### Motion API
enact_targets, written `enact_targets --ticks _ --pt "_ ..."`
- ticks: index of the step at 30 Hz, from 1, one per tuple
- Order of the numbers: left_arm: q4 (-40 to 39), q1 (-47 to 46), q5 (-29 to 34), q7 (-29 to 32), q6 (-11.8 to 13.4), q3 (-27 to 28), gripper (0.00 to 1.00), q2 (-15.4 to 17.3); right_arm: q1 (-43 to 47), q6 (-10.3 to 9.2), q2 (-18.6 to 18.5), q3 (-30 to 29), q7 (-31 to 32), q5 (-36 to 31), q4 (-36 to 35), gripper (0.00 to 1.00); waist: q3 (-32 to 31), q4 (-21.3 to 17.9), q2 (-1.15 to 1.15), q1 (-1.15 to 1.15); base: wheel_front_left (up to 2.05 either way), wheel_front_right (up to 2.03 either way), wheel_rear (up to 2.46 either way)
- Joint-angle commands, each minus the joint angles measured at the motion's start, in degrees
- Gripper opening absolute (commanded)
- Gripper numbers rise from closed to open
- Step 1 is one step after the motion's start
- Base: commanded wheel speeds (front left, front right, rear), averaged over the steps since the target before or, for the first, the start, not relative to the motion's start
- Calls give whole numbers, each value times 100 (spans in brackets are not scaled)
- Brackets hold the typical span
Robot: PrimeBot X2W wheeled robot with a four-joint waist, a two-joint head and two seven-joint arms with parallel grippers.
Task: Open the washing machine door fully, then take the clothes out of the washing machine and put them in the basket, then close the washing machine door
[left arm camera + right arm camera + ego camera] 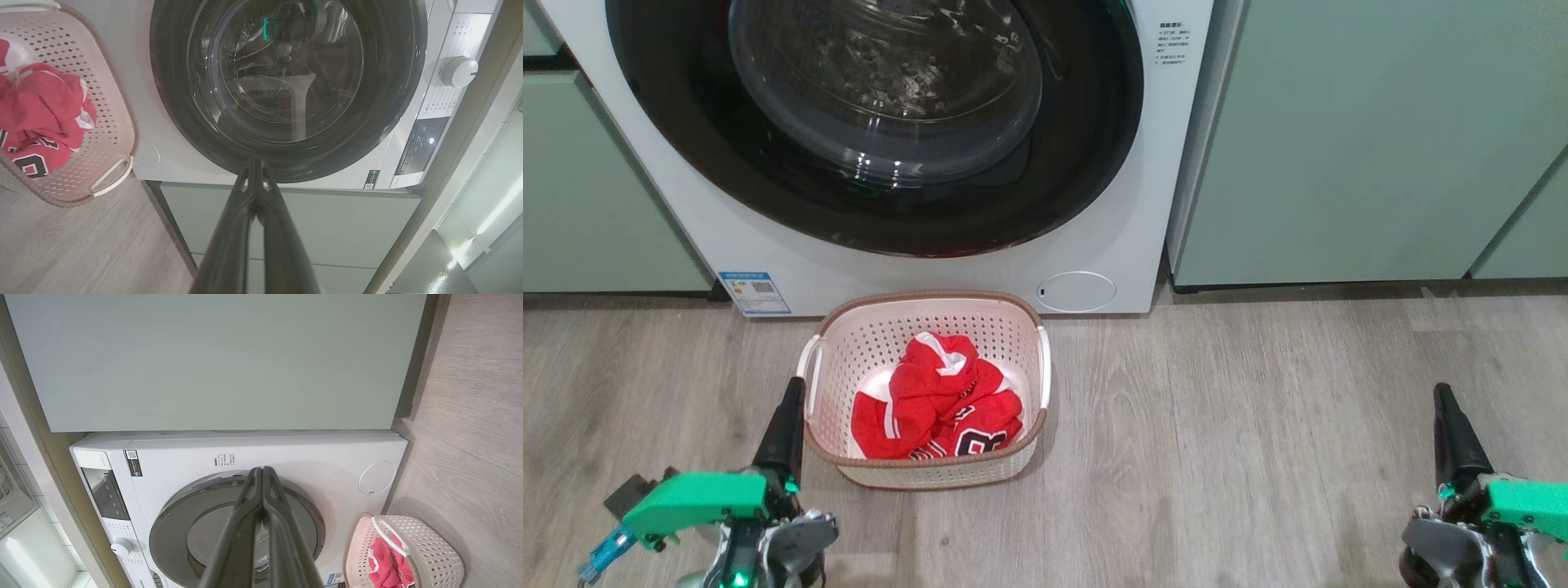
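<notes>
Left fingers (784,433) clenched empty, right fingers (1454,441) likewise, basket (907,331) lengthwise toward washing machine (1131,237), clothes (939,400) inside, door (1086,155) shut

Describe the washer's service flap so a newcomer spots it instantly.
Find the white washing machine between the pale green cabinets. At its front's lower right corner, behind the basket, sits the service flap. Unlike the large black-rimmed washing machine door above, it is small, round and white.

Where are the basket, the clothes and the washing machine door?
basket (947,475): head view, front outer wall.
clothes (939,400): head view, middle of the red fabric.
washing machine door (915,219): head view, lower part of the black rim.
</notes>
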Motion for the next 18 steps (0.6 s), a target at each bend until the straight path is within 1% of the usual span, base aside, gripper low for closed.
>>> enact_targets --ticks 1,18 --pt "-203 -319 -22 35 4 184 0 30 -243 -3 -95 119 34 35 -230 0 0 0 0 0 0 0 0" --pt "-203 -319 -23 35 4 184 0 30 -243 -3 -95 119 34 35 -230 0 0 0 0 0 0 0 0"
